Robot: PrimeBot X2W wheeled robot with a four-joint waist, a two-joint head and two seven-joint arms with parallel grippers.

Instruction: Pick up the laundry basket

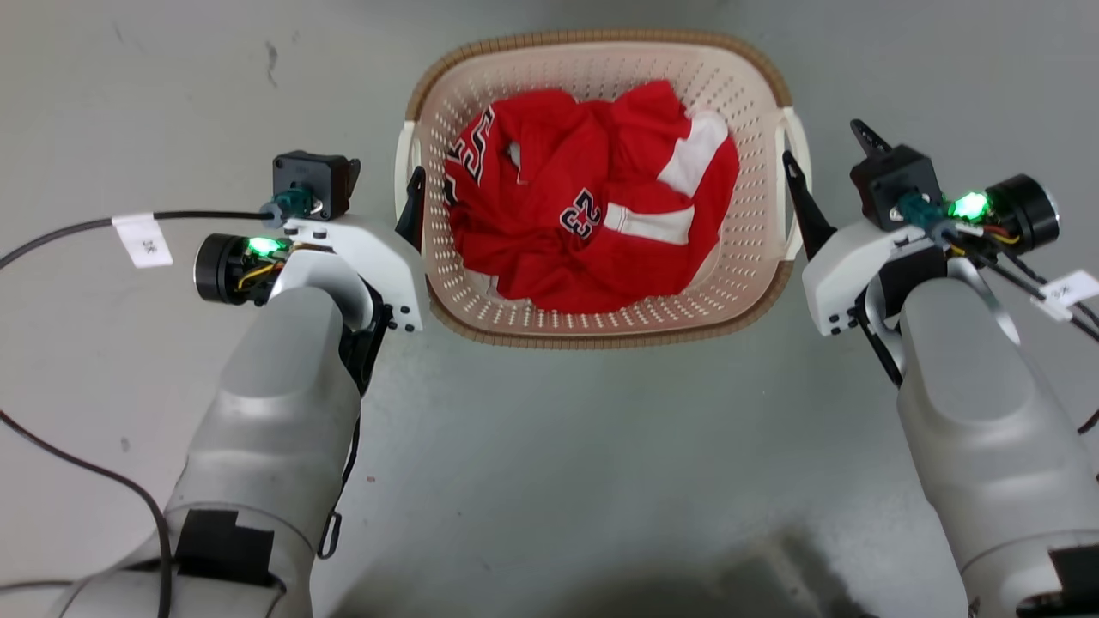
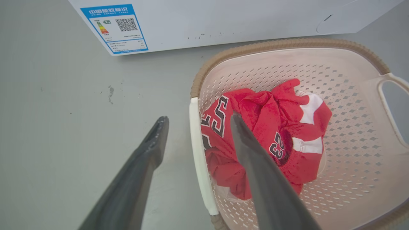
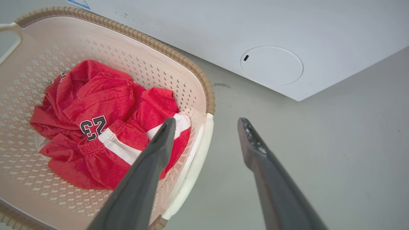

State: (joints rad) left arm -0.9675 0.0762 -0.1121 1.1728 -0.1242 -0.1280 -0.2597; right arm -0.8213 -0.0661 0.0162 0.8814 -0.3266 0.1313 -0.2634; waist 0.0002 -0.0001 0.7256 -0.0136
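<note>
The laundry basket (image 1: 747,283) is cream perforated plastic with a brown woven-look rim, and it stands on the grey floor holding a crumpled red jersey (image 1: 592,206). My left gripper (image 1: 384,193) is open at the basket's left side. In the left wrist view (image 2: 198,120) its two fingers straddle the white left handle (image 2: 198,153), one outside the basket and one over the jersey. My right gripper (image 1: 824,154) is open at the right side. In the right wrist view (image 3: 207,123) its fingers straddle the white right handle (image 3: 195,159) in the same way. Neither gripper holds anything.
A white washing machine (image 2: 223,19) stands just beyond the basket, with a blue energy label (image 2: 115,27) and a round cover (image 3: 271,65) low on its front. Black cables (image 1: 69,227) trail from both wrists. Grey floor (image 1: 584,463) lies between the basket and my body.
</note>
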